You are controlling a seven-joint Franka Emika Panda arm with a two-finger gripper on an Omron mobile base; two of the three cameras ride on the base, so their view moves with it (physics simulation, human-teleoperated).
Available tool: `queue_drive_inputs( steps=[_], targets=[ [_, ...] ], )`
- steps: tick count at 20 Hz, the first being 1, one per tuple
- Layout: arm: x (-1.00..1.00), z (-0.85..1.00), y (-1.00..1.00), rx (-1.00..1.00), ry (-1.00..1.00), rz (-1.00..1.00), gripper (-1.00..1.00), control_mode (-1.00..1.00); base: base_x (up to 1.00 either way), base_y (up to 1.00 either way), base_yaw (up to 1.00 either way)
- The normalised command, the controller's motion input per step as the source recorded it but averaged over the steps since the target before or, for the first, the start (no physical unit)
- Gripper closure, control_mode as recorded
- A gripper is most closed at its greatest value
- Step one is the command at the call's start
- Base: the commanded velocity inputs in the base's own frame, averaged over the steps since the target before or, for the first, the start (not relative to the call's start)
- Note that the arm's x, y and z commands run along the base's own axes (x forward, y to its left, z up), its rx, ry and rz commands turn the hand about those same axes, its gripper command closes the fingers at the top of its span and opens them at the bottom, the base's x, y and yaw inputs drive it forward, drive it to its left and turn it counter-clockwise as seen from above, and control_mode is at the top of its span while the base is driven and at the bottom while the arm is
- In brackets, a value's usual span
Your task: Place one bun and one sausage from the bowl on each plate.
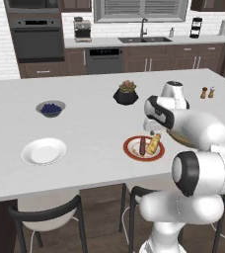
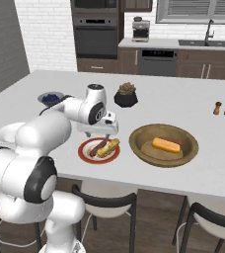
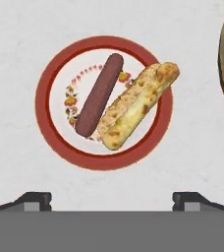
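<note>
Hovering wide, empty gripper (image 3: 112, 199) over red-rimmed plate (image 3: 47, 125); wooden bowl (image 2: 136, 141) seemingly just beside.

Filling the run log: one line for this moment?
hand open above red-rimmed plate | sausage, bun on it | white plate bare

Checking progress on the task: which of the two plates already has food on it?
The red-rimmed plate, holding a sausage and a bun. The plain white plate is bare.

Directly beneath the gripper (image 3: 112, 199) sits the red-rimmed plate (image 3: 47, 118), holding a sausage (image 3: 99, 95) with a bun (image 3: 136, 105) touching its right side. The wooden bowl (image 2: 140, 133), holding another bun (image 2: 166, 145), lies right of the gripper.
</note>
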Motion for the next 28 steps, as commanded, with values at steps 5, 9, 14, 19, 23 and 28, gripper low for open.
queue_drive_inputs(
  steps=[5, 9, 14, 19, 23, 28],
  targets=[
    [0.2, 0.67, -0.93, 0.01, 0.17, -0.26, -1.0, -1.0, 0.0, 0.0, 0.0],
    [0.15, 0.1, -1.0, 0.06, 0.25, -0.36, -1.0, -1.0, 0.0, 0.0, 0.0],
    [0.02, -0.17, -1.0, 0.14, 0.1, -0.36, -1.0, -1.0, 0.0, 0.0, 0.0],
    [0.04, -0.35, -0.68, 0.15, 0.01, -0.29, -1.0, -1.0, 0.0, 0.0, 0.0],
    [0.35, -0.39, -0.22, 0.04, 0.0, -0.25, -1.0, -1.0, 0.0, 0.0, 0.0],
    [0.68, -0.32, -0.01, 0.0, -0.01, -0.21, -1.0, -1.0, 0.0, 0.0, 0.0]
  ],
)
